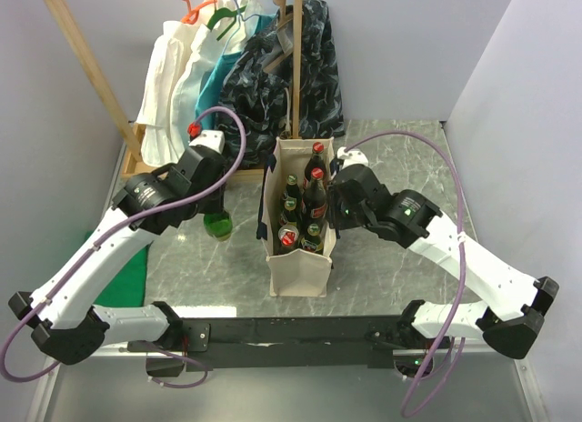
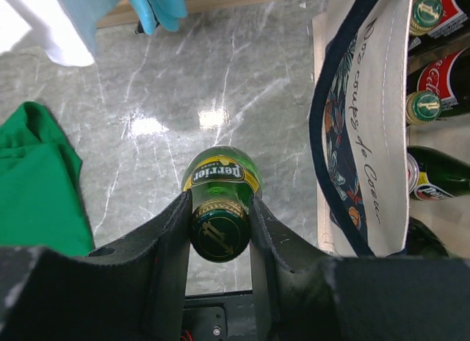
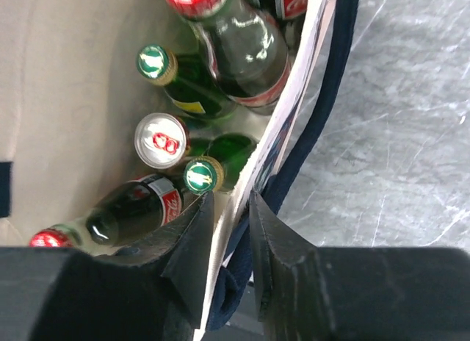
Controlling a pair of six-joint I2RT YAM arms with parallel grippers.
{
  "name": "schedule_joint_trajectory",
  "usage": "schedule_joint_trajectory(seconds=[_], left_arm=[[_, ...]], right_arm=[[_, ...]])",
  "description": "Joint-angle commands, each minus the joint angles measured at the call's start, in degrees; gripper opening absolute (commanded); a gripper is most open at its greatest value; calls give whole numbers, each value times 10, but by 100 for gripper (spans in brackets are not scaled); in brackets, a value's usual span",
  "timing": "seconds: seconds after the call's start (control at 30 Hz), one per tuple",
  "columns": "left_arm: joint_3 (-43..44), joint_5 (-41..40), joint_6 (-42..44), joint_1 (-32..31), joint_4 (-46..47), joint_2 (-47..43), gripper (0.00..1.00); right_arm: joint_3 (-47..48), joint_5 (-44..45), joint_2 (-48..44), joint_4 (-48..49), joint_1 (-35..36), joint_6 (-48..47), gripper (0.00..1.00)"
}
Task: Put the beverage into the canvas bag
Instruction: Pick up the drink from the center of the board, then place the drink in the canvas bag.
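While left end effector (image 2: 220,217) grips Perrier bottle (image 2: 220,173), right end effector (image 3: 229,206) pinches canvas bag (image 3: 66,98) rim.

I'm getting bright, even light from overhead. In my left wrist view, glare patches sit on the table (image 2: 213,119) and the white cloth (image 2: 29,25) far left is blown out. The near fingers (image 3: 192,245) look soft and dark; the caps (image 3: 153,62) are sharp.

The green Perrier bottle (image 2: 220,173) is hanging upright by its neck in the left gripper (image 2: 219,209), just left of the cream canvas bag (image 1: 300,269), which is standing open, holding several bottles, the right gripper (image 3: 231,203) pinching its right wall.
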Motion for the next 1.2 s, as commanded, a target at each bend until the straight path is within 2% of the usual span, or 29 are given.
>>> schedule_joint_trajectory(seconds=[0.0,0.17,0.2,0.3,0.47,0.73,0.87,1.17], left_arm=[[52,-35,12,2,39,-10,1],[62,-37,10,3,41,-11,1],[66,-38,10,2,40,-11,1],[87,-34,13,2,38,-5,1],[156,-14,16,2,20,23,1],[197,-11,37,2,26,33,1],[246,9,52,2,19,52,1],[264,35,70,1,42,48,1]], right_arm=[[-19,-9,-11,6,2,9,32],[-20,1,-11,4,5,11,22],[-20,1,-11,1,6,12,14],[-17,5,-11,-6,6,15,0],[1,11,-8,-18,9,17,0],[22,44,0,-51,15,30,0],[35,63,7,-72,16,37,0],[52,99,23,-104,19,54,0]])
